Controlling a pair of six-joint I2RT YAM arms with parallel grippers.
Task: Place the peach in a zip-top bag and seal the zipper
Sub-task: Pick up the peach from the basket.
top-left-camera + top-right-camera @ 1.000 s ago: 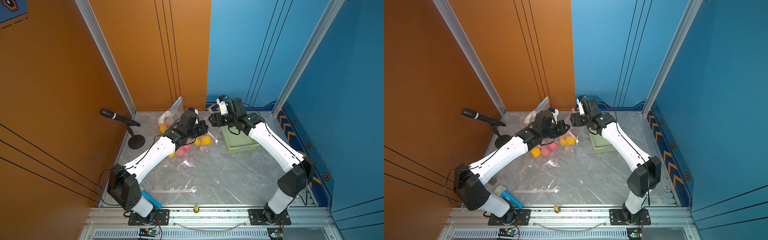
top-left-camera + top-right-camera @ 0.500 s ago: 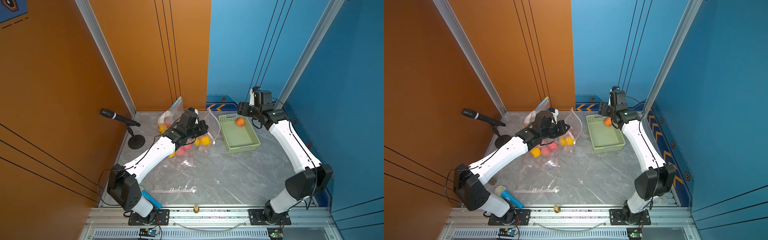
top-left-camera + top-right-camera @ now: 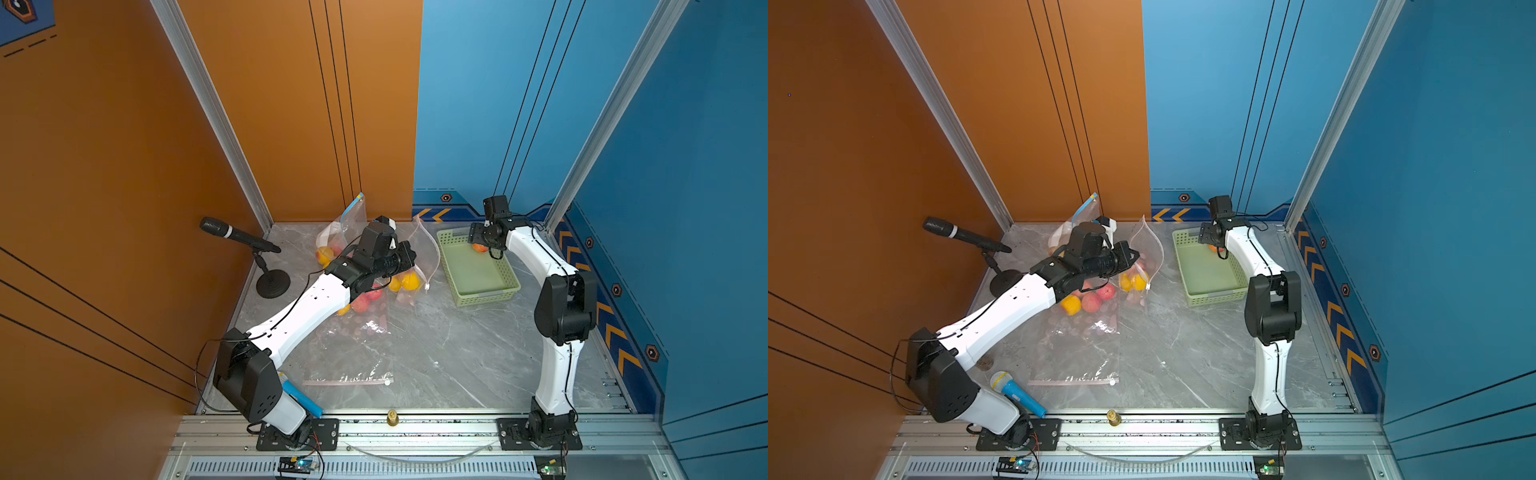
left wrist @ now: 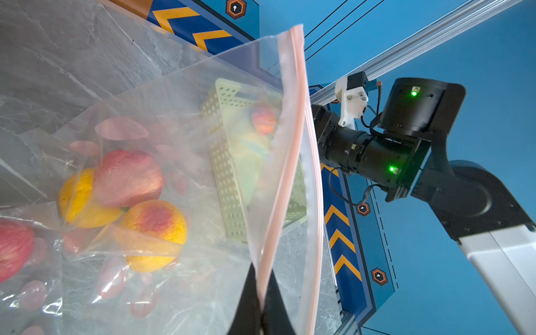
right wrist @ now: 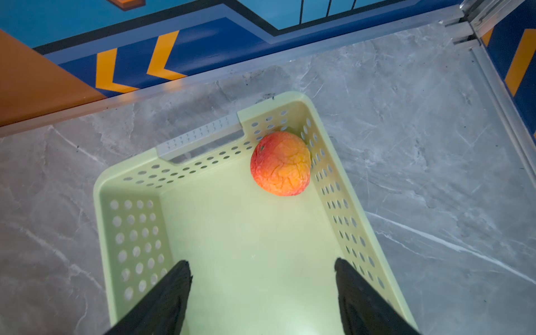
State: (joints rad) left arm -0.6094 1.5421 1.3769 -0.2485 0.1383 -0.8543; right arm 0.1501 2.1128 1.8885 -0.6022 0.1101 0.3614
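Your left hand [image 4: 262,278] is clenched on the pink zipper strip [image 4: 290,145] of the zip-top bag [image 4: 203,116]. It pinches one lip of the mouth, so the bag stands up off the grey marbled surface [image 3: 457,353]. The two lips of the mouth stand apart, so the zipper is not sealed.

Several red and yellow fruits [image 4: 152,229] show through the clear film low in the bag. From the left wrist view you can't quite tell whether all of them sit inside this bag or whether some lie behind it.

Your right hand [image 5: 261,262] is released and holds nothing. Its two black fingers [image 5: 174,290] are spread wide as it hovers over the pale green basket [image 5: 130,232].

The peach [image 5: 280,163] lies on the basket floor, tucked into the far corner on the robot's right, against the perforated walls. It is ahead of the fingertips and apart from them.

The basket stands on the surface just beside the held bag, on its right.

Nearer the robot's base, a second clear bag [image 3: 353,361] lies flat on the surface. A third bag with a blue zipper [image 3: 347,220] leans by the orange back wall, behind your left hand. A black microphone [image 3: 237,235] on a round stand sits at the surface's left edge.
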